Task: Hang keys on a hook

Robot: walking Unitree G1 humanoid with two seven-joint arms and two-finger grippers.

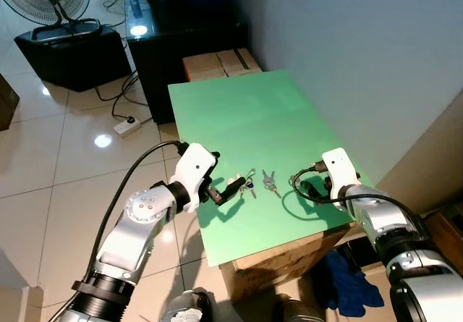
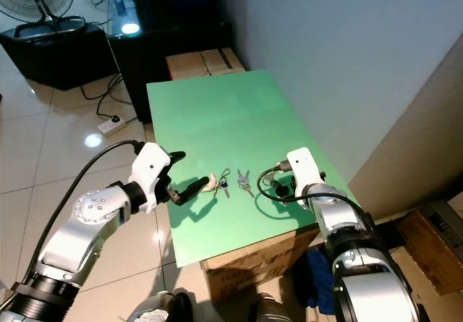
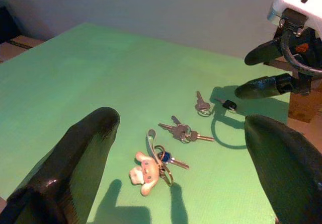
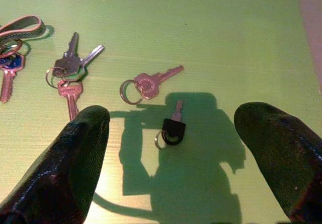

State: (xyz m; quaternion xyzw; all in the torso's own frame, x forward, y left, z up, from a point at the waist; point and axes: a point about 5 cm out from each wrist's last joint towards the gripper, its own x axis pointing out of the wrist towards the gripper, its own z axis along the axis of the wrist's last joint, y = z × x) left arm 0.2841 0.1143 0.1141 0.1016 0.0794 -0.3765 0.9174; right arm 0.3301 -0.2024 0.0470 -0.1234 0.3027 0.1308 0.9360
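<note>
Though near pincers, keys (image 3: 182, 132) unobstructed.

Table (image 1: 239, 112) directly ahead, wall along its right side. Four key sets lie on the table near its front edge, in a loose row. Leftmost: charm keyring (image 3: 151, 167), just beside the left gripper (image 1: 230, 189), which sits at the table's front-left, fingers apart. Right of it: key bunch (image 3: 182, 132). Further right: single key on a ring (image 4: 143, 86), then small capped key (image 4: 172, 128) just ahead of the right gripper (image 4: 176, 183), fingers spread, at the table's front-right. Behind the table: cardboard box (image 1: 217, 65), then cabinet (image 1: 155, 40). Fan (image 1: 51, 3) far left, power strip (image 1: 124, 125) on the floor.
</note>
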